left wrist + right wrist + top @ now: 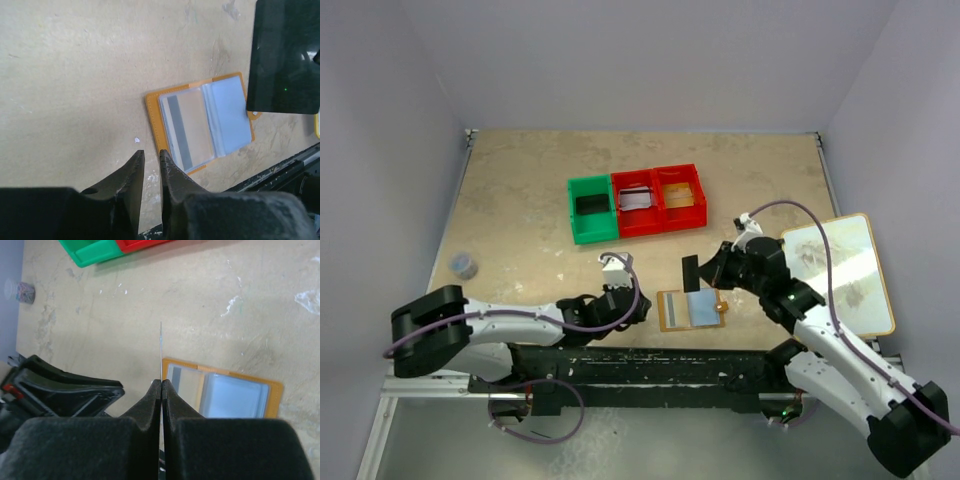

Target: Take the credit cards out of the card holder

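The orange-tan card holder (690, 308) lies open near the table's front edge, its pale blue-grey pockets up (200, 122) (220, 392). A tan card with a dark stripe (187, 125) sits in its left pocket. My right gripper (712, 272) (161, 382) is shut on a black credit card (691, 272) (285, 55), held upright above the holder's far side and seen edge-on (161, 350) in the right wrist view. My left gripper (638, 306) (150, 155) stands just left of the holder's edge, its fingers a narrow gap apart with nothing between them.
A green bin (591, 210) and two red bins (637, 203) (680, 197) stand in a row behind the holder. The middle bin holds a pale card, the right one a gold-tan card. A large white tan-edged board (840, 275) lies at right. A small cup (464, 264) sits far left.
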Controlling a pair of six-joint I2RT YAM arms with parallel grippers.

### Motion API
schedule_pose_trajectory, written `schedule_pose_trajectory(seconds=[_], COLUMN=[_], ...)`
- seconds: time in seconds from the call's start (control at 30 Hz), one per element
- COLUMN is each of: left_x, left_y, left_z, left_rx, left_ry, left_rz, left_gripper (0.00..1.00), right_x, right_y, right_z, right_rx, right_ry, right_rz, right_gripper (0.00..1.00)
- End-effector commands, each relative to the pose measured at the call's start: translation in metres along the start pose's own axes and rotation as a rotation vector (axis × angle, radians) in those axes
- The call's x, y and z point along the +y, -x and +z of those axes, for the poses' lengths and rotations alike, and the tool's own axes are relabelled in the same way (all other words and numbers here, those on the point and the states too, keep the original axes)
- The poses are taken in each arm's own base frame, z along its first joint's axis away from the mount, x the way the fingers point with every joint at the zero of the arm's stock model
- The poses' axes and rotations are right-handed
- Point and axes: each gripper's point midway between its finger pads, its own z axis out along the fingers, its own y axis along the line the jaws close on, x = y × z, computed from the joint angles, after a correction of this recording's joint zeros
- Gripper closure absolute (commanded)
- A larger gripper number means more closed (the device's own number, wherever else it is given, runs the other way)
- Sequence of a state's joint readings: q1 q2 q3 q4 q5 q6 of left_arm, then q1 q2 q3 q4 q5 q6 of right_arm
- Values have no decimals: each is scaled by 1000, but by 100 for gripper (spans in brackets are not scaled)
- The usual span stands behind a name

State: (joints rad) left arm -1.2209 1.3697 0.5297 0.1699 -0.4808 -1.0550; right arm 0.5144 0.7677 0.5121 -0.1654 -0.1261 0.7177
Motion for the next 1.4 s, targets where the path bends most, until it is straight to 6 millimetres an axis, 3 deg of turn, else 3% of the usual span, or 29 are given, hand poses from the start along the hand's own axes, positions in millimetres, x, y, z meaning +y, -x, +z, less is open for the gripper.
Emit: schedule_pose_trajectory(seconds=[0.0,0.1,0.3,0.43,0.53,0.7,0.97,1.07,1.17,1.37], left_x=[23,36,70,120,159,188,189,184,181,182], left_y=[25,36,80,98,110,118,110,112,117,132], left_z=[-13,-17,-39,-55,-81,-114,-121,-122,-127,-152], left_rx=[-91,-92,-190,-254,-365,-492,-456,-448,-462,-535], left_ry=[89,95,156,356,548,650,645,618,591,568], left_rz=[7,-40,-128,-158,-198,-308,-348,-349,-358,-410], left_gripper=[81,80,71,66,65,64,56,47,45,41], right_x=[32,40,59,82,98,132,188,197,199,209], right_y=[30,30,42,61,73,98,123,131,132,130], right_z=[7,13,18,23,40,77,142,168,191,218], right_rx=[-80,-68,-90,-143,-149,-157,-175,-182,-180,-207], right_ry=[142,189,238,268,265,264,366,361,360,419], right_rz=[-163,-211,-300,-383,-440,-538,-828,-931,-1031,-1150], right_gripper=[100,100,100,100,100,100,100,100,100,100])
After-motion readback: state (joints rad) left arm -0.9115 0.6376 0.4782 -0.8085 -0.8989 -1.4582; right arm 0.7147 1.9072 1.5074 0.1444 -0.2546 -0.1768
